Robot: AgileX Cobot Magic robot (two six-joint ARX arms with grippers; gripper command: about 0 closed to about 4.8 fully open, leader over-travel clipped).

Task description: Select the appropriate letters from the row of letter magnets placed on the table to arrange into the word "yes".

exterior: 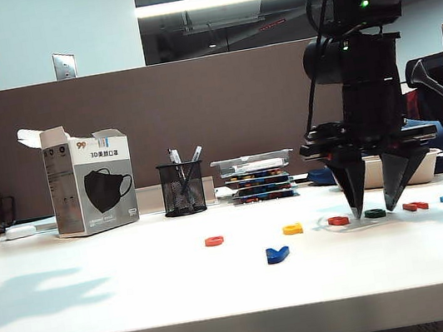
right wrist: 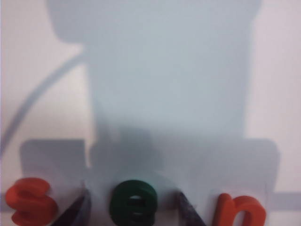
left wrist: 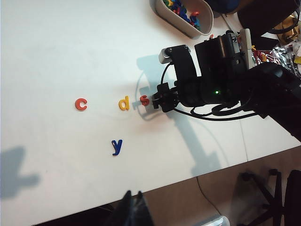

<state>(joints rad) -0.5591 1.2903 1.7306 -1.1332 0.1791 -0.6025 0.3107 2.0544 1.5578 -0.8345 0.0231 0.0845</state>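
Right gripper (exterior: 373,210) jaws, spread wide, straddle the green e (right wrist: 134,203); left gripper (left wrist: 133,203) jaws look clenched; close squarely without nudging the s (right wrist: 30,200).

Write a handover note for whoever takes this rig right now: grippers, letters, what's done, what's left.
Right gripper: open, tips at the table, straddling the green e.
Left gripper: high above the near edge, apparently shut, holding nothing.
Blue y: already pulled out in front of the row.
Red s: in the row, beside the e.
Done: y placed. Left: grasp e, set it after y, then s.
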